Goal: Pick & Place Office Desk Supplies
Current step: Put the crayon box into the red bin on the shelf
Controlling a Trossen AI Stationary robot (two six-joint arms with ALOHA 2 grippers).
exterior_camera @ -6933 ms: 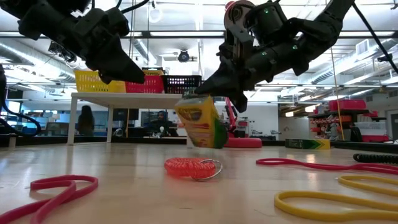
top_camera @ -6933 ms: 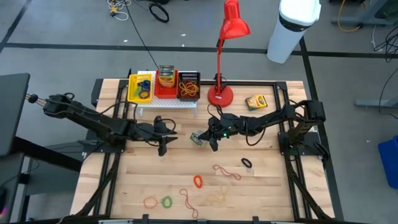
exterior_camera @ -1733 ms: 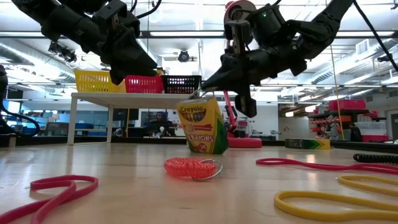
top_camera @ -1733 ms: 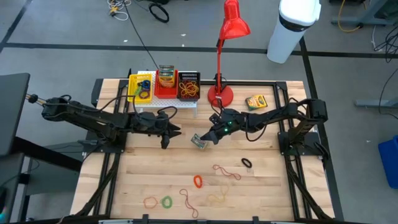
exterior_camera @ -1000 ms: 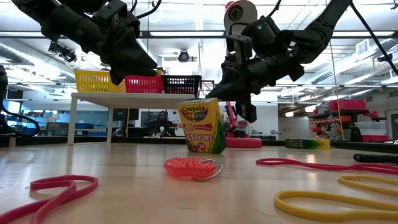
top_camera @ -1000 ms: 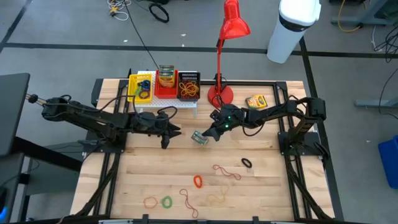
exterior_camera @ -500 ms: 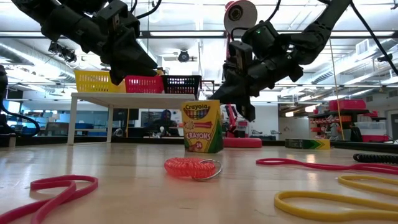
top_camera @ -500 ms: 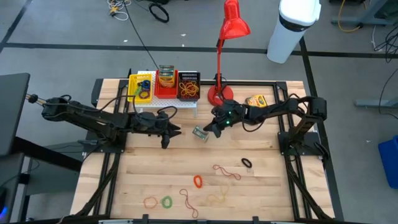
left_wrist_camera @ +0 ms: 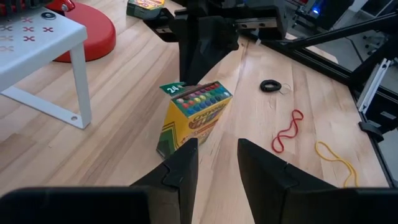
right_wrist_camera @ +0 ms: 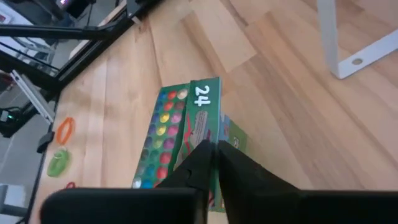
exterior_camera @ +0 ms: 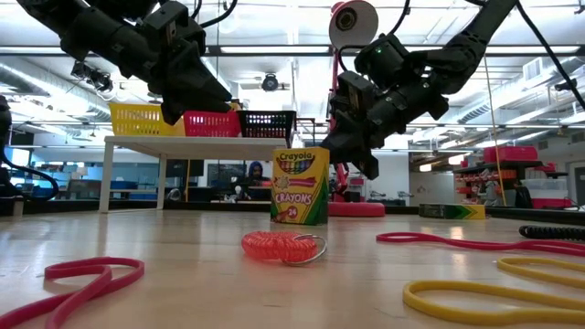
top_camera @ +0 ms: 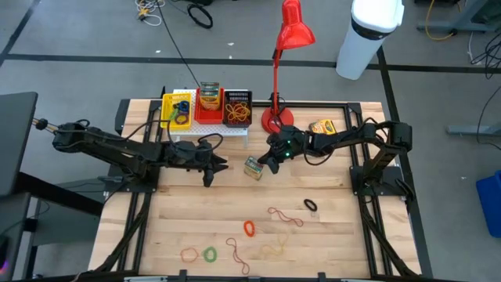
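Observation:
A green-and-yellow crayon box (top_camera: 253, 167) stands upright on its bottom at the table's middle; it also shows in the low view (exterior_camera: 299, 186). My right gripper (top_camera: 268, 163) is starting to open, its tips at the box's top on its right side. My left gripper (top_camera: 217, 164) is open and empty, held above the table to the left of the box, its fingers (left_wrist_camera: 180, 168) pointing at it. A second crayon box (top_camera: 322, 128) lies at the far right. Rubber bands lie near the front edge: a black one (top_camera: 311, 205), a red one (top_camera: 286, 217) and an orange coil (top_camera: 250, 229). My right gripper has its slightly open fingers (right_wrist_camera: 205, 155) at the box's top edge (right_wrist_camera: 219, 134), slanting down from the table's right. The fingers hide the place where they meet the box, so I cannot tell whether they touch it or hold its flap. The box stands upright on the table.
A white rack (top_camera: 208, 130) at the far left carries a yellow bin (top_camera: 175, 111), a red bin with a crayon box (top_camera: 209, 98) and a black bin (top_camera: 237, 108). The red lamp's base (top_camera: 277, 120) stands just beyond my right gripper. More bands (top_camera: 210, 254) lie at the near edge.
The crayon box has gone from tilted to upright and has slid a little toward the table's far edge. My right gripper has moved with it toward the far edge, starting to open at the box's top.

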